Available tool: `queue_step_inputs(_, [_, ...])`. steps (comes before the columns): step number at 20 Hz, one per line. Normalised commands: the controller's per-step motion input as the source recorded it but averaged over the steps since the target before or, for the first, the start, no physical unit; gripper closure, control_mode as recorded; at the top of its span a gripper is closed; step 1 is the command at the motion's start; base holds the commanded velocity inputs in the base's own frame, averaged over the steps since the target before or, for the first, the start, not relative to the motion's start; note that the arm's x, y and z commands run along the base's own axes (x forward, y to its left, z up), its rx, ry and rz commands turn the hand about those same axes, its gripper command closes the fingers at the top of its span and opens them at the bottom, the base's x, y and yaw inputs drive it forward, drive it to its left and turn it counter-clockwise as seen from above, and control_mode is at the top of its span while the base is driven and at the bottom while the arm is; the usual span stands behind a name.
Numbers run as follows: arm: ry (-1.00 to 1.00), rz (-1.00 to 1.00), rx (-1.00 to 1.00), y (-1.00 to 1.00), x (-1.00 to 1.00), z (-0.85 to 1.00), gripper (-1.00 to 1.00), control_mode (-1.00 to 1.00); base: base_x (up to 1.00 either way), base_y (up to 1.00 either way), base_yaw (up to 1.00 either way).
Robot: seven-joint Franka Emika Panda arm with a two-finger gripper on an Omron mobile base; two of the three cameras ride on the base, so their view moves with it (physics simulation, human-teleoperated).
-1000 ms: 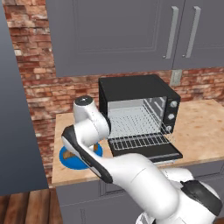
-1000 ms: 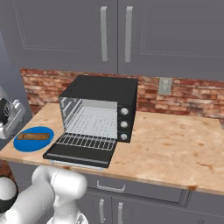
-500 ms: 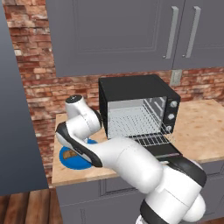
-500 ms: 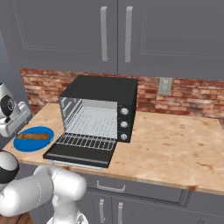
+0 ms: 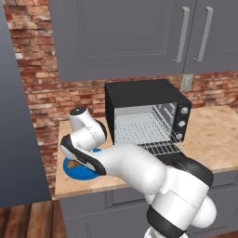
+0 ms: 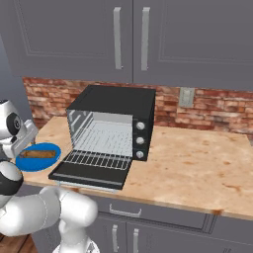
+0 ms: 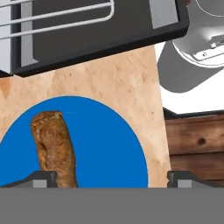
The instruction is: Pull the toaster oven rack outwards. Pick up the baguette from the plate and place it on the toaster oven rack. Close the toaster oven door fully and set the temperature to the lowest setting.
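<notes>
Pincer [image 7: 112,178] hangs above the blue plate [image 7: 105,144], its tips spread wide with nothing between them. On the plate lies the baguette [image 7: 54,148], close to one tip. That plate [image 6: 38,159] sits on the worktop [image 6: 197,163] left of the toaster oven [image 6: 116,116], whose door [image 6: 89,173] is dropped open with the rack [image 6: 98,159] drawn out over it.

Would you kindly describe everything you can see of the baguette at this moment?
The baguette is a short brown bread stick with a rough, speckled crust and a blunt rounded end. It lies flat on the blue plate, off to one side of the plate's middle, on the wooden counter beside the open toaster oven. In the hand view, the open gripper's left fingertip is over it and the right one well off to its right; nothing but the plate visibly touches it.
</notes>
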Motion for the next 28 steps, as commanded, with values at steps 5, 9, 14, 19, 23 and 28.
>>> queue_step_inputs(5, [0.0, 0.0, -0.03, 0.09, 0.35, -0.15, -1.0, -1.0, 0.0, 0.0, 0.0])
queue_step_inputs(9, [0.0, 0.0, -0.04, 0.11, 0.31, -0.12, -1.0, -1.0, 0.0, 0.0, 0.0])
queue_step_inputs(14, [0.01, 0.0, -0.03, 0.09, 0.31, -0.2, -1.0, -1.0, 0.0, 0.0, 0.0])
queue_step_inputs(19, [0.01, 0.0, -0.03, 0.05, 0.19, -0.22, -1.0, -1.0, 0.0, 0.0, 0.0])
queue_step_inputs(23, [0.01, 0.0, -0.03, 0.1, 0.11, -0.2, -1.0, -1.0, 0.0, 0.0, 0.0])
queue_step_inputs(28, [0.01, 0.0, -0.03, 0.09, 0.1, -0.21, -1.0, -1.0, 0.0, 0.0, 0.0])
